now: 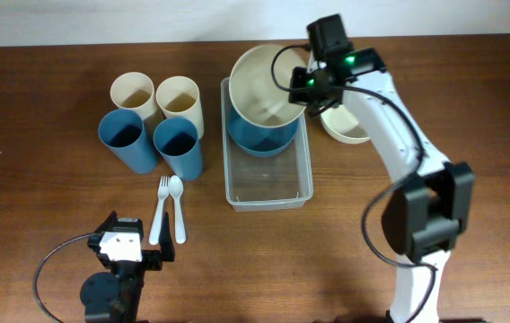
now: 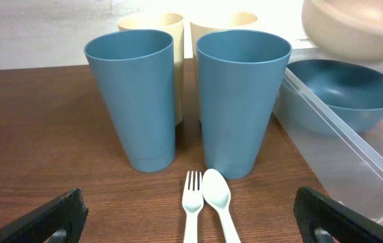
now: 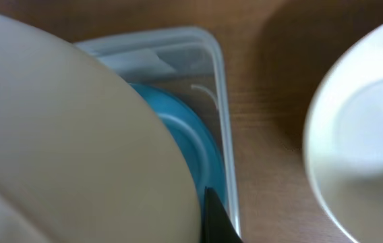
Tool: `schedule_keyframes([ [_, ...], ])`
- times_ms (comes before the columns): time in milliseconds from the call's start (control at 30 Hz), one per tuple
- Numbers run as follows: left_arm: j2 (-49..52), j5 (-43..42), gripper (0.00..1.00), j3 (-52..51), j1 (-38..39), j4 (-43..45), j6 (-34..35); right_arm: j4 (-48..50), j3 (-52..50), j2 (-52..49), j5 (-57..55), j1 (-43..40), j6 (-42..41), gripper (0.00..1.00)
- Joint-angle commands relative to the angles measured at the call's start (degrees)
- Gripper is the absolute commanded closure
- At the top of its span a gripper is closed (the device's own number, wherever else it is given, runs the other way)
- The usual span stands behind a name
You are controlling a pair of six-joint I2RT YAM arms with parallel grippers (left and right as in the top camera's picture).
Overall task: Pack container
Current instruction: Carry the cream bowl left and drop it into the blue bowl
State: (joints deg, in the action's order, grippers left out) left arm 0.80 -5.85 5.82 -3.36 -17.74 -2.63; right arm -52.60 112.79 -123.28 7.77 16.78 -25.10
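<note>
My right gripper [image 1: 303, 88] is clamped on the rim of a cream bowl [image 1: 257, 82], holding it above the far end of the container [image 1: 268, 193]. The container lies mid-table, its length running near to far, just right of the cups [image 1: 179, 148]. A blue bowl [image 1: 262, 142] sits in its far end, apart from the lifted bowl. A second cream bowl [image 1: 345, 127] rests on the table to the container's right. My left gripper [image 1: 135, 255] sits near-left, jaws wide apart and empty, facing the fork [image 1: 161, 211] and spoon [image 1: 177, 206]
</note>
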Motion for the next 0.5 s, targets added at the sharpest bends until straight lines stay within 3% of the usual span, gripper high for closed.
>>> schedule_keyframes([
  [0,-0.39,-0.79,0.00,-0.28,-0.02,0.11,-1.11,1.03,0.24,-2.05,3.08,0.92,-0.57,0.96],
  [33,-0.39,-0.79,0.00,-0.28,-0.02,0.11,-1.11,1.14,0.24,-2.12,3.82,0.92,0.35,0.96],
  [133,-0.39,-0.79,0.00,-0.28,-0.02,0.11,-1.11,1.42,0.72,-1.44,7.87,0.81,4.17,0.73],
  [333,-0.39,-0.79,0.00,-0.28,-0.02,0.11,-1.11,-2.03,1.99,5.25,7.63,-2.54,5.14,0.71],
  [467,-0.39,-0.79,0.00,-0.28,-0.02,0.11,-1.11,-2.71,1.99,8.39,5.03,-7.76,5.14,0.63],
])
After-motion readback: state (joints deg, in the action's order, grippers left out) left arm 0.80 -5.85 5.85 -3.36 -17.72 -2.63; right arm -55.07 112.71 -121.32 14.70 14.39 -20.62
